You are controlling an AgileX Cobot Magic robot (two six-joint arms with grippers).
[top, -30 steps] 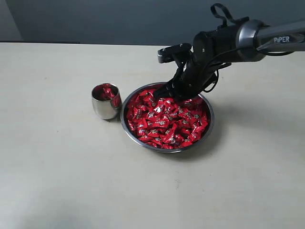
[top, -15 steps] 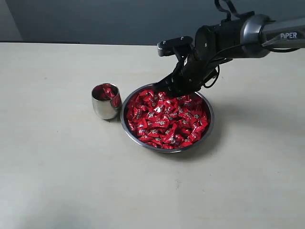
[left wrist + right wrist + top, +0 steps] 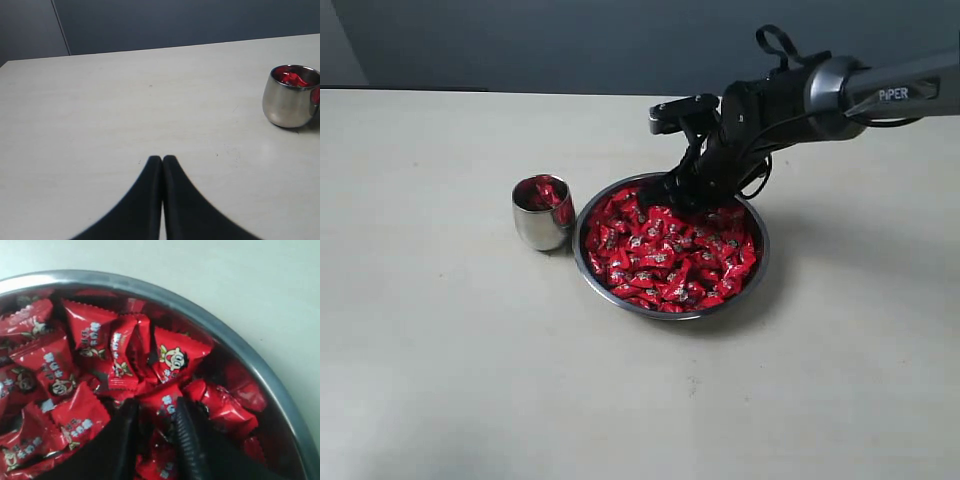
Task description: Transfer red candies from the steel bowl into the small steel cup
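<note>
- Red candies [image 3: 670,255] are filling the steel bowl [image 3: 670,315], which is sitting mid-worktop [image 3: 440,380], slightly toward the right edge.
- Small steel cup [image 3: 542,225] is standing just beside the bowl, on the side facing the left edge, and is holding a few candies.
- Right tool [image 3: 668,192] is dipping into the bowl on the side nearest the far edge, with its fingers [image 3: 187,440] slightly apart and closing among the candies.
- Left tool [image 3: 162,160] is hanging clenched over bare worktop, tips touching, well apart from the cup.
</note>
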